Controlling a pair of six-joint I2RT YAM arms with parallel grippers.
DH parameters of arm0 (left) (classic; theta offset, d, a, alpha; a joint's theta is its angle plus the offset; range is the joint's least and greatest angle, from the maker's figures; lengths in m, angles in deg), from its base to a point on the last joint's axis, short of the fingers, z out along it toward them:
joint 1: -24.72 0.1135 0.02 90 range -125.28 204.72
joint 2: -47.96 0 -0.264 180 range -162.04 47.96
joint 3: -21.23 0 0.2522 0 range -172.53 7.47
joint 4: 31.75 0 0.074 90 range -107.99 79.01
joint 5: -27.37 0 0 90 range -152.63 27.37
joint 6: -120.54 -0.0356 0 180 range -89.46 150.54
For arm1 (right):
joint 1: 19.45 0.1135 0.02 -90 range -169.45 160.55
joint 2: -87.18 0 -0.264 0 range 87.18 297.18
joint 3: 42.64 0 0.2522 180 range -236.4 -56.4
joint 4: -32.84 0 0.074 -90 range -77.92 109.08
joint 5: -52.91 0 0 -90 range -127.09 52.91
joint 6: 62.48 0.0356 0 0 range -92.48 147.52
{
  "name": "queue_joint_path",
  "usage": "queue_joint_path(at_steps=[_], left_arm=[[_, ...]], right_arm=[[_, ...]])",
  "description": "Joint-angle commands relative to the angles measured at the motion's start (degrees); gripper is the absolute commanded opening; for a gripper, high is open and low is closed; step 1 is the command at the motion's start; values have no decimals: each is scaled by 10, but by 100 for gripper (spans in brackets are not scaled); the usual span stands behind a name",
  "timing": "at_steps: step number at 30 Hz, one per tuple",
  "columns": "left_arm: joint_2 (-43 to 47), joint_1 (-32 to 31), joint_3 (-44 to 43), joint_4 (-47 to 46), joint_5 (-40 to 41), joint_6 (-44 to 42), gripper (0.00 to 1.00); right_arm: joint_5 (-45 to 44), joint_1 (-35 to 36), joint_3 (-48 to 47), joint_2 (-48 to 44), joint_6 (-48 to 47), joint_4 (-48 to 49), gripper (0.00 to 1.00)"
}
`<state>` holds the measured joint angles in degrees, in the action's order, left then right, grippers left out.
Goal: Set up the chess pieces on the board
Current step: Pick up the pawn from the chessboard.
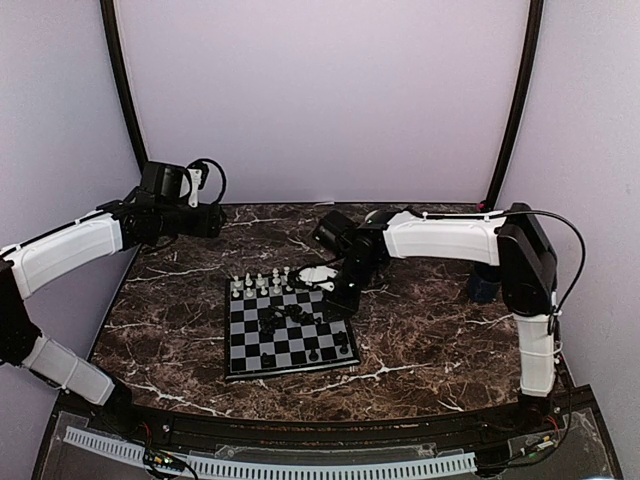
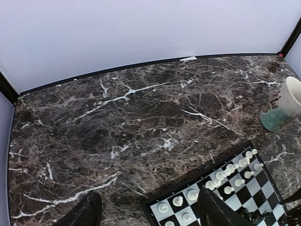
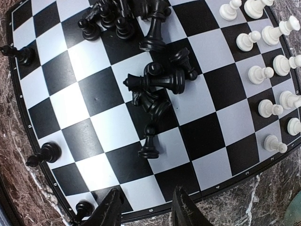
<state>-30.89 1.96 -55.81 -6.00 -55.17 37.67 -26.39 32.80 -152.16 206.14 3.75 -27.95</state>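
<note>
Now I see the board (image 1: 248, 350) lying mid-worktop, slightly toward the near edge. White pieces (image 1: 262, 284) stand in rows along its far side. Black pieces (image 3: 157, 84) lie heaped in its middle, a few upright at its near side. My left fingers (image 2: 83, 213) hang wide and empty near the far-left corner. My right fingers (image 3: 111, 211) hover narrow and empty at the board's right edge.

Black-and-grey checked board (image 1: 250, 345), white-veined dark tabletop (image 1: 420, 340)
</note>
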Motion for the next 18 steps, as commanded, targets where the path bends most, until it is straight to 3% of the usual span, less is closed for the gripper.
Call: queue_joint_path(at_steps=[1, 6, 18], left_arm=[[44, -3, 25, -3, -61, 41, 72], [47, -3, 24, 15, -72, 62, 76], [49, -3, 36, 20, -100, 77, 75]], right_arm=[[-18, 4, -15, 23, -7, 12, 39], [-16, 12, -44, 48, -7, 3, 39], [-6, 21, -80, 88, -4, -12, 38]])
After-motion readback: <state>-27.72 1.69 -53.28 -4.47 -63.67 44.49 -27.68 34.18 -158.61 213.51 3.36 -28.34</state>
